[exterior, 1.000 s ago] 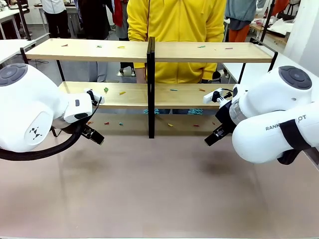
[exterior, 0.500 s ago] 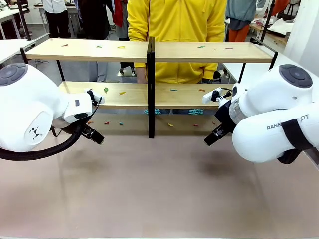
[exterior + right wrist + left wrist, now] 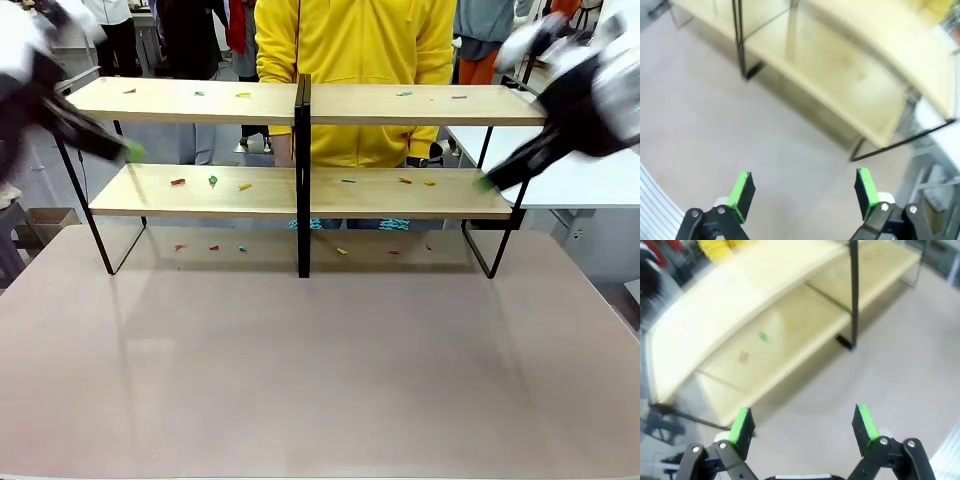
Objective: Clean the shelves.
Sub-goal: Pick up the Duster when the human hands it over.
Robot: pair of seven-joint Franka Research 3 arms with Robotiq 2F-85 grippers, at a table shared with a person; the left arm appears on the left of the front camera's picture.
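Front, left wrist and right wrist views. The shelves [image 3: 160, 100] stand on the far part of the tabletop [image 3: 320, 380], parallel to its far edge; two long light-wood boards lie one above the other on a thin black frame, with a central upright [image 3: 303, 170] dividing them into left and right halves. Small coloured scraps [image 3: 245, 186] lie scattered on the upper board [image 3: 500, 105], on the lower board [image 3: 130, 195] and on the tabletop directly beneath the shelves; a red, a green and a yellow scrap sit left of the central upright on the lower board. A person [image 3: 355, 50] in a yellow top stands just behind the shelves, in line with the central upright.

The left end effector [image 3: 802, 425] is spread wide with nothing between its green pads [image 3: 742, 426]; its wrist view looks down on the shelves from above and in front; in the front view it appears blurred at the shelves' left end, at a height between the two boards. The right end effector [image 3: 803, 189] is likewise spread wide and empty; in the front view it appears blurred at the shelves' right end, its green tip near the end of the lower board; contact with the board cannot be judged.
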